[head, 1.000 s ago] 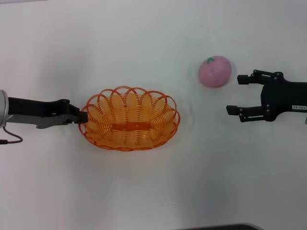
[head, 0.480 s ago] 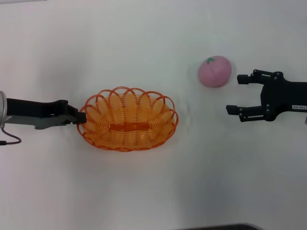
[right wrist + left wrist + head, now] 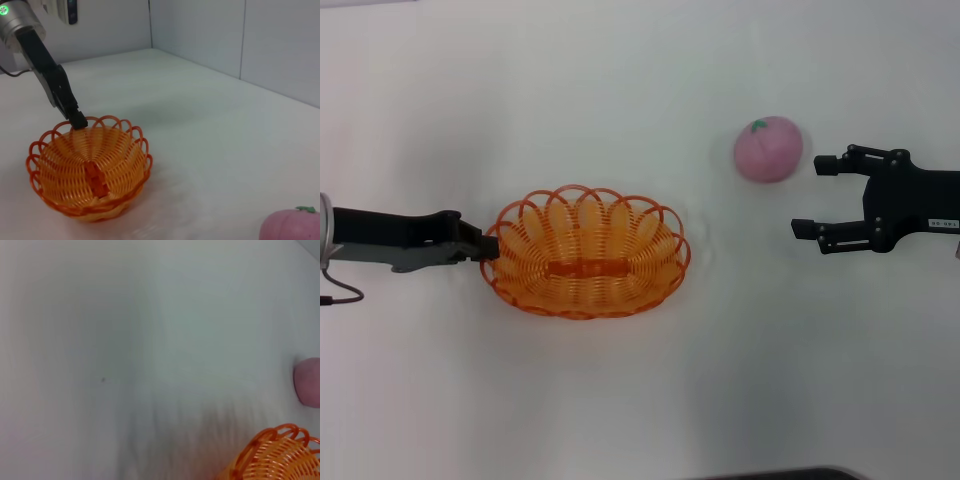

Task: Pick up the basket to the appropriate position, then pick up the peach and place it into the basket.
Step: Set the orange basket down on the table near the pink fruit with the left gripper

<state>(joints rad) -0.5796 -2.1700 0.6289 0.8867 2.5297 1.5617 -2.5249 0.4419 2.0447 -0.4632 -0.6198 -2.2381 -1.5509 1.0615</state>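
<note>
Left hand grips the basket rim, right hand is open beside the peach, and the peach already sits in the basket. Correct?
Not quite. The peach sits on the table, outside the basket; the head view shows it. The left hand grips the rim, and the open right hand is beside the peach.

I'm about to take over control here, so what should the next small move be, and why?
Probably bring the right gripper forward over the peach. The left gripper is pinched on the rim of the basket, which sits mid-table. The peach lies apart from the basket, just ahead of the right gripper's open fingers, not yet between them.
</note>
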